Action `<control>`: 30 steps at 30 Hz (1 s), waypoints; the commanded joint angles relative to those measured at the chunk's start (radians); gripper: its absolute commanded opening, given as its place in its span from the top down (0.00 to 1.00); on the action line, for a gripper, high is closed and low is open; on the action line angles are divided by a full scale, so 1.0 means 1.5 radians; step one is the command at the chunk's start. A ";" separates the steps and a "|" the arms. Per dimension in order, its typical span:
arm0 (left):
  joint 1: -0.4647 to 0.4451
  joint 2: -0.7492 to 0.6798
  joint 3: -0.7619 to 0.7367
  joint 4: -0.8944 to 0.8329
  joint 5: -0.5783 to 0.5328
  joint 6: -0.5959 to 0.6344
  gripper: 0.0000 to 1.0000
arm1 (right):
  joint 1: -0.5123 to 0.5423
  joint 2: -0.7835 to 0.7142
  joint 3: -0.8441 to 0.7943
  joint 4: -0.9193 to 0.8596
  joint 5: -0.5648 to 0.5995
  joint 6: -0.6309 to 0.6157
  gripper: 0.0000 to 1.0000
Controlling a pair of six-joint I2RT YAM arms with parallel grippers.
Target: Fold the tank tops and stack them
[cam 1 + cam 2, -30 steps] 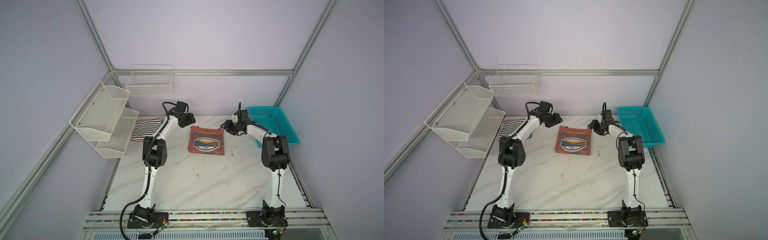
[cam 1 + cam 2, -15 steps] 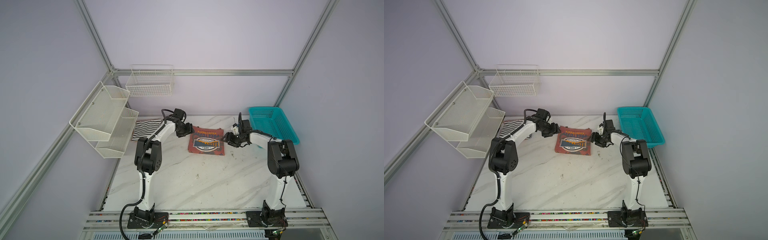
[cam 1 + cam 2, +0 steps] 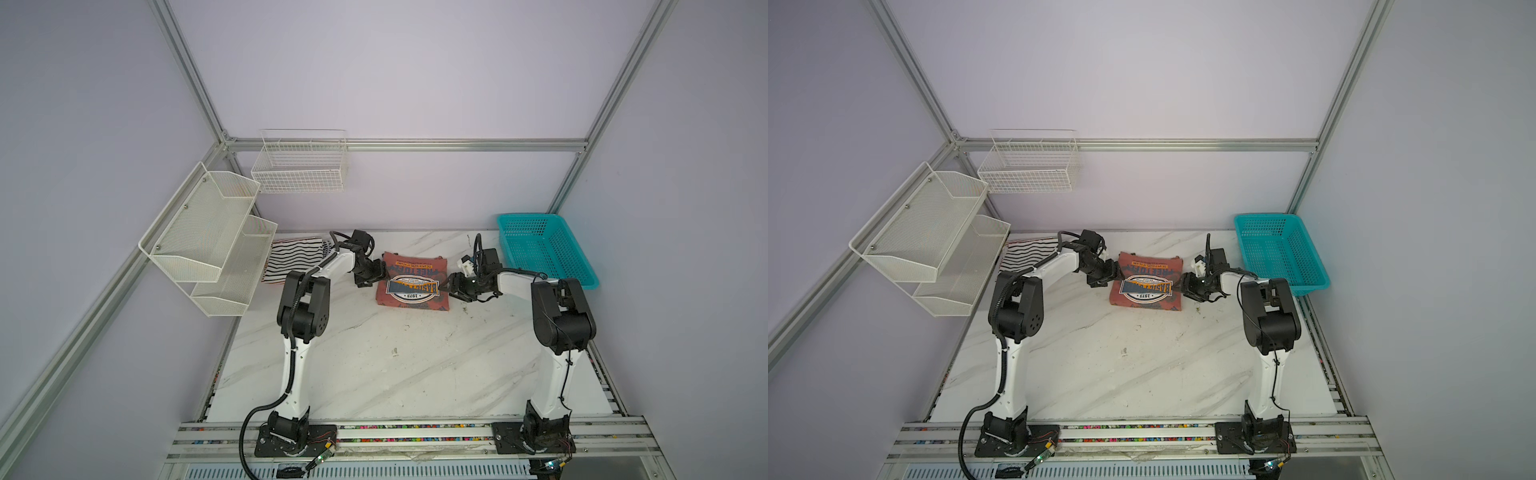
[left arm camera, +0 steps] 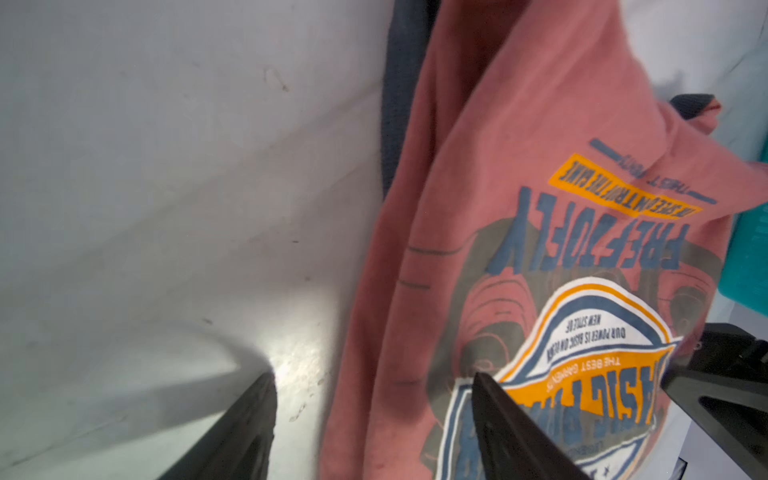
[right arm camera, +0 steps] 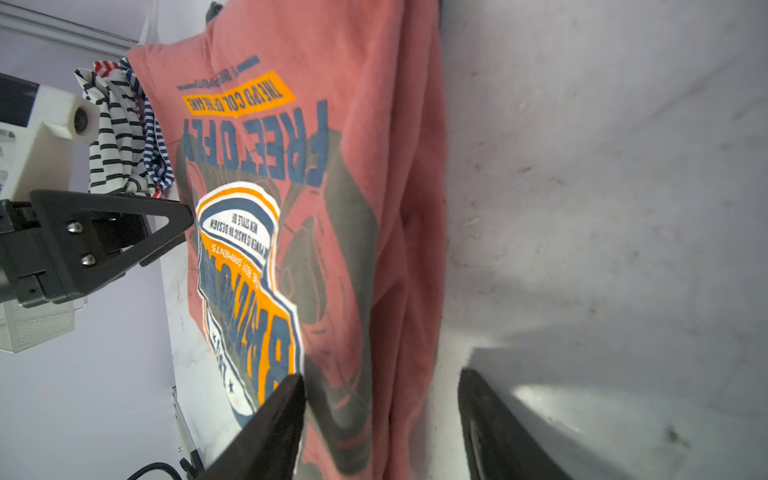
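Striped tank tops (image 3: 291, 259) piled left of centre, beneath mesh shelf (image 3: 208, 241). Next, left gripper (image 3: 376, 277), jaws spread astride left edge of folded salmon-red tank top (image 3: 413, 282), upper mid-frame on marble table (image 3: 374, 365). Then right gripper (image 3: 452, 286), spread likewise astride right edge. Equally near on both sides.

The white marbled table (image 3: 374, 365) carries a folded salmon-red top (image 3: 412, 286) lying flat in the upper middle of both top views. A pile of striped tops (image 3: 291, 262) lies at its upper left corner and a turquoise basket (image 3: 528, 216) at its upper right.
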 commanded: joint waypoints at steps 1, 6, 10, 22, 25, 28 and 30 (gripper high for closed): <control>-0.004 0.014 -0.031 0.028 0.025 -0.001 0.26 | 0.004 0.042 -0.030 0.006 0.003 0.007 0.39; -0.007 0.034 -0.055 0.076 0.069 -0.027 0.26 | 0.004 0.069 -0.053 0.042 -0.010 0.024 0.40; -0.021 0.051 -0.063 0.094 0.087 -0.033 0.26 | 0.004 0.091 -0.060 0.058 -0.018 0.033 0.41; -0.050 0.099 -0.083 0.115 0.100 -0.062 0.30 | 0.013 0.137 -0.053 0.086 -0.026 0.057 0.43; -0.054 0.105 -0.095 0.128 0.100 -0.075 0.34 | 0.021 0.149 -0.050 0.094 -0.028 0.062 0.43; -0.057 0.108 -0.108 0.141 0.097 -0.085 0.41 | 0.026 0.159 -0.048 0.101 -0.029 0.068 0.43; -0.059 0.110 -0.115 0.147 0.094 -0.090 0.47 | 0.028 0.165 -0.043 0.104 -0.031 0.072 0.43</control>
